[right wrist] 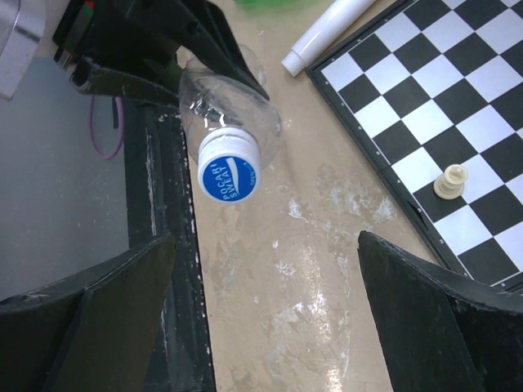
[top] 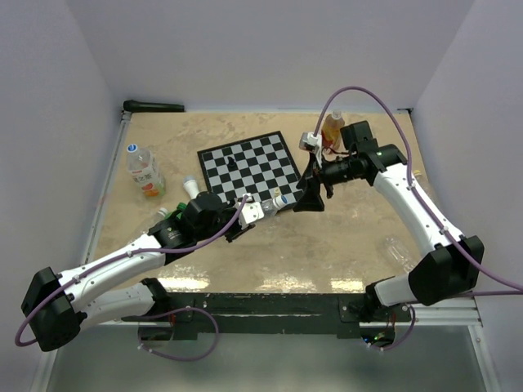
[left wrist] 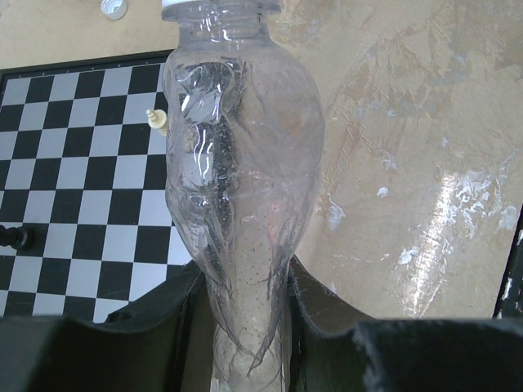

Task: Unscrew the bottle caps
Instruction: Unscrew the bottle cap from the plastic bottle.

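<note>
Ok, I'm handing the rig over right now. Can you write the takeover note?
Grip: left end effector is shut on the clear crushed bottle, held beside the chessboard with its neck toward the right arm. The right end effector is open, lined up with the blue cap but not touching it.
Done: bottle picked up and presented. Its cap is still screwed on.
Left: clamp the blue cap and twist it off. Then do the labelled bottle at far left, which is still capped.
</note>
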Controlling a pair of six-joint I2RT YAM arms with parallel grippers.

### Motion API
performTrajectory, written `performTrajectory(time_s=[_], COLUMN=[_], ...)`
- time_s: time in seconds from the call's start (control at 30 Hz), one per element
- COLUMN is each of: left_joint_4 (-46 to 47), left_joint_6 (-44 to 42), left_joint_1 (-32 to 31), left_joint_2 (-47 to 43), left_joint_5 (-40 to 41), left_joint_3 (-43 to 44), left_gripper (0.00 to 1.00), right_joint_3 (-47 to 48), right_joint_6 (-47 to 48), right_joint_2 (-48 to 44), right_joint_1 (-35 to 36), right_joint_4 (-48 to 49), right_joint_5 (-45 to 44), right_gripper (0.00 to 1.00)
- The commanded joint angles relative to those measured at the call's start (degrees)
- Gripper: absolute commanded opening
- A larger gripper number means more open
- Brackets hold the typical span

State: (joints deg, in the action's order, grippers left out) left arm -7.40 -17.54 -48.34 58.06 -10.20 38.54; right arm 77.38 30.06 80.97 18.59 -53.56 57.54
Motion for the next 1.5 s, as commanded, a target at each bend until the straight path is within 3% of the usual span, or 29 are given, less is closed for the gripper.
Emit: performTrajectory(time_s=[0.0, 0.53, 0.77, 0.93, 1.07, 1.2, 1.27, 1.37, 1.47], left_joint_4=[1.42, 1.42, 1.51, 1.42, 1.42, 1.33, 1.33, 1.33, 1.33], left_joint_6=[0.67, 0.67, 0.67, 0.67, 0.75, 0.58, 0.58, 0.66, 0.58], left_joint_1=[0.17, 0.17, 0.17, 0.17, 0.17, 0.17, 0.17, 0.17, 0.17], left_joint_2=[-0.06, 0.38, 0.38, 0.3, 0.21, 0.21, 0.03, 0.12, 0.03], left_joint_5=[0.09, 0.09, -0.17, -0.09, 0.0, -0.17, -0.52, -1.14, -1.49], left_joint_3=[0.13, 0.13, 0.13, 0.13, 0.13, 0.13, 0.13, 0.13, 0.04], left_gripper=[0.0, 0.0, 0.0, 0.0, 0.0, 0.0, 0.0, 0.0, 0.0], right_joint_3=[-0.21, 0.31, 0.22, 0.66, 1.19, 2.42, 4.43, 8.12, 8.49], right_joint_6=[-8.09, -17.41, -17.76, -16.97, -13.81, -5.31, 6.25, 29.97, 37.84], right_joint_2=[-3.09, 0.77, 1.21, 2.0, 2.26, 2.26, 3.49, 6.56, 7.01], right_joint_1=[-0.13, 5.14, 5.49, 5.76, 6.11, 6.2, 6.28, 6.46, 6.55], right_joint_4=[6.88, 11.11, 11.02, 10.41, 8.48, 4.27, -2.92, -17.41, -18.6], right_joint_5=[-1.91, -2.61, -1.11, 0.29, 0.82, 0.38, 0.56, -0.67, -2.78], right_gripper=[0.98, 0.95, 0.74, 0.48, 0.21, 0.06, 0.0, 0.0, 0.0])
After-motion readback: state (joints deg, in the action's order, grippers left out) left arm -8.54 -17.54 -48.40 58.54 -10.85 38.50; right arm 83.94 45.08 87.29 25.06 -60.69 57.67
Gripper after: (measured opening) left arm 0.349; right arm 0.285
